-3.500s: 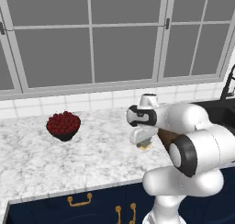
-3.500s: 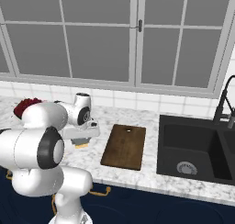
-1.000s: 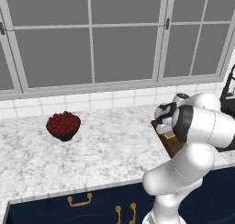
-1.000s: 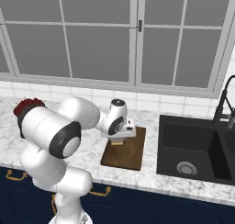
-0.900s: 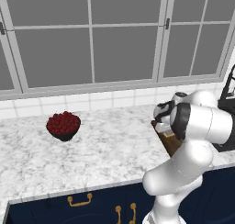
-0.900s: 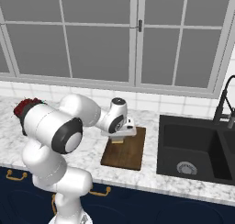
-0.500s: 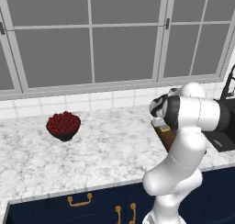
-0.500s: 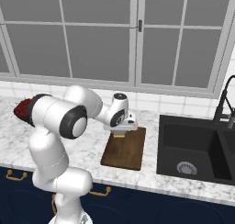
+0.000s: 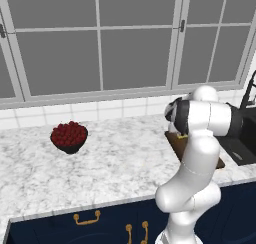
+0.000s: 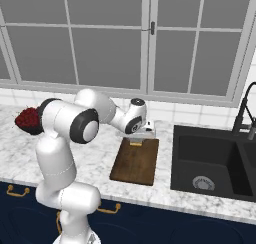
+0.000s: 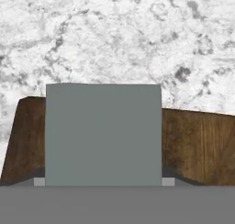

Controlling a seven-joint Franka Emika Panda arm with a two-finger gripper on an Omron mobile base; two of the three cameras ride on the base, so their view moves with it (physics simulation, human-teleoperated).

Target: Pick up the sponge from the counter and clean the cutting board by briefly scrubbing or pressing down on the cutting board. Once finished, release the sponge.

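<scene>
Sponge clamped in gripper, off the counter, at far end of board. Pickup done. Contact unclear; pressing and release remain.

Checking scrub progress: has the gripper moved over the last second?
Yes. In the right base view the gripper with the sponge went to the far edge of the cutting board, toward the window.

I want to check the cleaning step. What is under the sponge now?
Under the sponge lies the far end of the cutting board, with the marble counter just beyond. The board surface directly beneath is covered, so contact cannot be confirmed.
</scene>
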